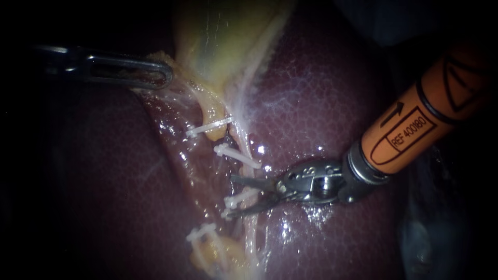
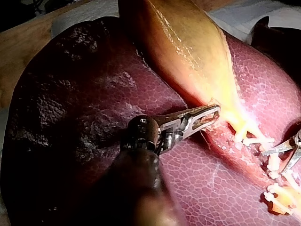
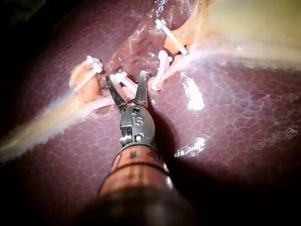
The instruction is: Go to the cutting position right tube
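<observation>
In the endoscope view my right instrument reaches in from the upper right on an orange shaft. Its pincer is spread across the right tube, with a white clip lying between the jaws and a second clip just outside one jaw. My left instrument lies level, its pincer pinching the gallbladder at its narrow end. Only the left wrist view shows the tan surface and a white cloth beyond the liver. The right wrist view shows the clip fastened around the tube between the spread jaws.
</observation>
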`<state>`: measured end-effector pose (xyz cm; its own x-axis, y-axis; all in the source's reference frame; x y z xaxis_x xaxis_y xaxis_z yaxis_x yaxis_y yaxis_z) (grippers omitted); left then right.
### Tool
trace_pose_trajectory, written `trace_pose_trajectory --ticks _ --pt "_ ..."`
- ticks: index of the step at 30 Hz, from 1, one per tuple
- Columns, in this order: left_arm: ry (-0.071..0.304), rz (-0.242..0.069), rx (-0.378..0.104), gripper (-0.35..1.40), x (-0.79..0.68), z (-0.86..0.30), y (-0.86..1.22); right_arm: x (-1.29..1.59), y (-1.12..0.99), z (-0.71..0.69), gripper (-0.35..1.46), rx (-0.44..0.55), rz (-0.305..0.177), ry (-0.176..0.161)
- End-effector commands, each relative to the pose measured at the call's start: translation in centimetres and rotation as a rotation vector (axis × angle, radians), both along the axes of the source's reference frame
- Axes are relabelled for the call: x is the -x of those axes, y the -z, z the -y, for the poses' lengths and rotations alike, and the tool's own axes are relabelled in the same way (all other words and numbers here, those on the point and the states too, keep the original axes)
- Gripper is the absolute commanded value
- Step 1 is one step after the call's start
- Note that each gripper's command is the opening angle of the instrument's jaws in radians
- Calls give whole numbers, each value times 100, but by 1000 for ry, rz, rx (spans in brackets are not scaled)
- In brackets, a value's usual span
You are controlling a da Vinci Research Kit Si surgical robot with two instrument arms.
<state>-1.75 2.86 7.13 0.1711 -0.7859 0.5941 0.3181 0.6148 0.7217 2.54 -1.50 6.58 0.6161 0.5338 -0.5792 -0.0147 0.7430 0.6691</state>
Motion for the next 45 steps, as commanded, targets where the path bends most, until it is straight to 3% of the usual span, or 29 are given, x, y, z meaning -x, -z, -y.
trace_pose_trajectory --ticks 1,10,15,20,34,41,45 --pt "0 0 0 -35 -1 0 0 0 0 0 125 0 1 0" --pt "0 0 -1 -35 -1 0 0 3 34 -7 129 -49 10 -17" --pt "0 1 -1 -35 -2 -1 1 18 56 -17 130 -95 20 -32" --pt "-1 1 -1 -35 -2 -1 1 37 62 -21 130 -146 40 -51" --pt "-1 1 -1 -35 -3 -1 0 56 25 -25 130 -232 69 -61" --pt "-1 1 -1 -35 -3 -1 0 44 -2 -17 132 -269 70 -31" --pt "-1 1 -1 -35 -3 -1 0 36 -13 -17 132 -291 44 -19"
